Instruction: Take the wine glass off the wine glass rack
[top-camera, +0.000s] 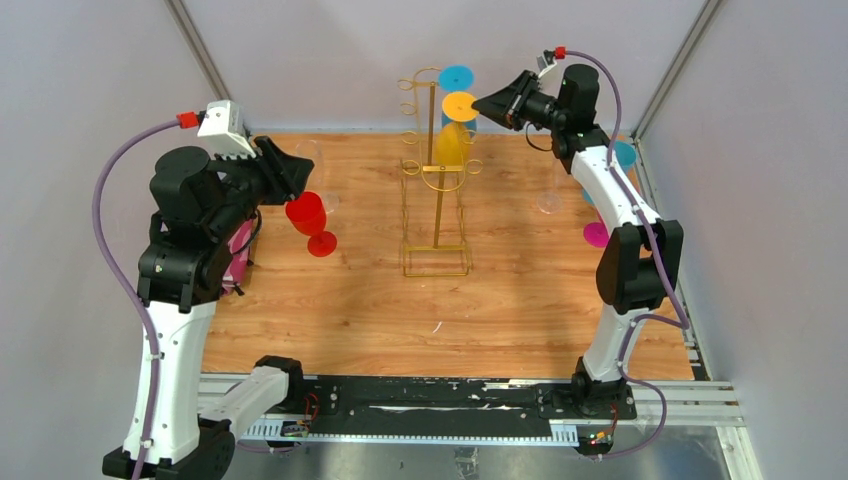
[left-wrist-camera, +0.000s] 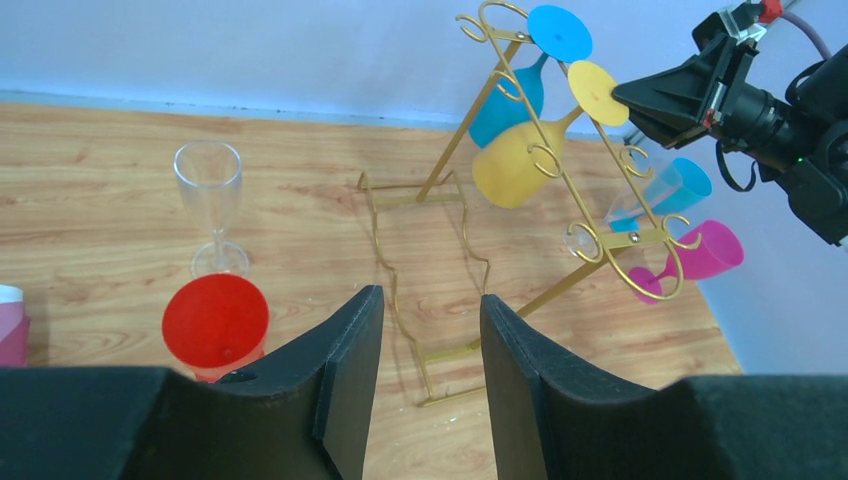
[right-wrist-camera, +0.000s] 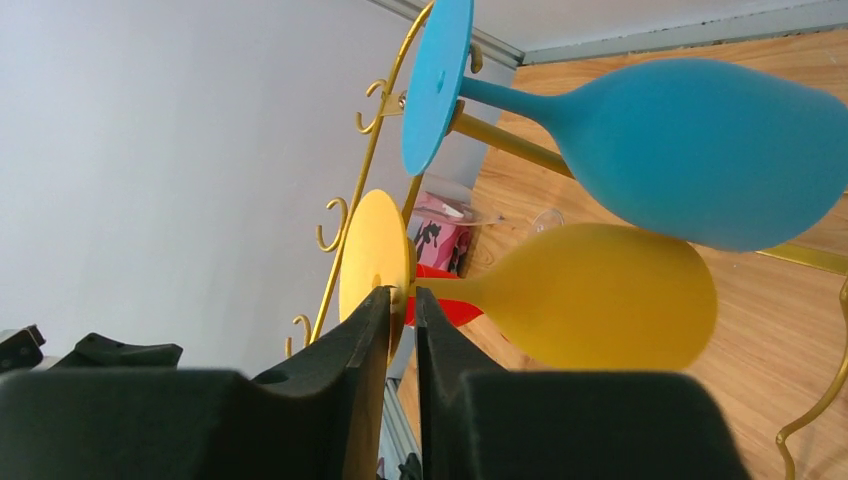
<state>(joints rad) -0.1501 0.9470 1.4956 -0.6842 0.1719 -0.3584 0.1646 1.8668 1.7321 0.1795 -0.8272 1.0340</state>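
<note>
Yellow glass (right-wrist-camera: 600, 295) hangs inverted on the rack (top-camera: 437, 200), foot caught in a hook, so the right gripper (right-wrist-camera: 403, 300) pinches that foot, evidently to slide it out, while the left gripper (left-wrist-camera: 432, 300) stands open, empty.

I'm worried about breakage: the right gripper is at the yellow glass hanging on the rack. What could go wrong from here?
1. The right gripper pinches the yellow wine glass only with its fingertips, at the edge of the foot; the heavy bowl could swing or slip.
2. The blue wine glass hangs right beside it and could get knocked as the yellow one slides out.
3. The wine glass rack is thin wire, and the open left gripper isn't steadying it, so a sideways pull might tip it.
</note>
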